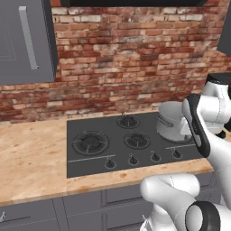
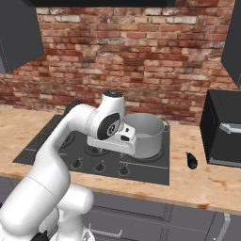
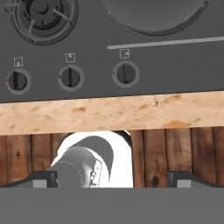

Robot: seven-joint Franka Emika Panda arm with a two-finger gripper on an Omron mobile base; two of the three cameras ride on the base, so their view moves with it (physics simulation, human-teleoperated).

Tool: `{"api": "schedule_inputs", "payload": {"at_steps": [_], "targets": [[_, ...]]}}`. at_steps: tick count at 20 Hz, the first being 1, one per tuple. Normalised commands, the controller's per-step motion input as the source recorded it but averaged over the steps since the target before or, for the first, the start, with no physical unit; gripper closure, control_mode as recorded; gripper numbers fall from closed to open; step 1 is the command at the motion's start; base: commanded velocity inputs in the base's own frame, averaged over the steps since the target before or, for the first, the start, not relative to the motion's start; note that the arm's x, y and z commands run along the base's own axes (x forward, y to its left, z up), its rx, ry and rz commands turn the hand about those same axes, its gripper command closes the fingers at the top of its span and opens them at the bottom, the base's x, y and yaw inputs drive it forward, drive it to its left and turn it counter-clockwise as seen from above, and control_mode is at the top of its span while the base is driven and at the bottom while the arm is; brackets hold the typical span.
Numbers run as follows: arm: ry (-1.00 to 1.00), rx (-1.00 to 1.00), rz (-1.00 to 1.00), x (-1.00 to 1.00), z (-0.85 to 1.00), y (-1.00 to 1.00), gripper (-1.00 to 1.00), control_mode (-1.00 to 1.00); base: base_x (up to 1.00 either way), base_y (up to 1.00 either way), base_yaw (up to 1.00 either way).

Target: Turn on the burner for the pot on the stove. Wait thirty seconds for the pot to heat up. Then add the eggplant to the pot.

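The grey metal pot (image 2: 143, 131) stands on the right burner of the dark stove (image 1: 90, 162), and the arm partly covers the pot (image 1: 170, 118) in the left base view. The small dark eggplant (image 2: 191, 160) lies on the wooden counter to the right of the stove. My gripper (image 3: 113, 178) is open with nothing between its wide-apart fingertips (image 3: 43, 177). It hangs over the stove's front edge, looking down on three black knobs (image 3: 71, 77). The rightmost knob (image 3: 125, 73) lies below the pot's base (image 3: 153, 15).
A black boxy appliance (image 2: 225, 128) stands on the counter right of the eggplant. A brick wall (image 1: 126, 54) runs behind the stove, with dark cabinets (image 1: 25, 40) above. The wooden counter (image 1: 31, 158) stretches to the left of the stove.
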Motion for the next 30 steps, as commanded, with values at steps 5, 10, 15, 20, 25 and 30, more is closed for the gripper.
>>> {"api": "schedule_inputs", "payload": {"at_steps": [5, 10, 15, 20, 25, 30], "targets": [[0.03, 0.0, 0.0, 0.0, -0.25, -0.01, -1.0, -1.0, 0.0, 0.0, 0.0], [-0.02, 0.0, 0.0, 0.19, -0.23, 0.0, -1.0, -1.0, 0.0, 0.0, 0.0], [-0.02, 0.0, 0.0, 0.31, -0.18, 0.0, -1.0, -1.0, 0.0, 0.0, 0.0], [0.03, 0.0, 0.02, 0.1, -0.12, -0.06, -1.0, -1.0, 0.0, 0.0, 0.0], [0.03, 0.0, 0.04, 0.18, -0.33, 0.0, -1.0, -1.0, 0.0, 0.0, 0.0], [0.0, 0.0, 0.04, 0.14, -0.35, 0.0, -1.0, -1.0, 0.0, 0.0, 0.0]]}}
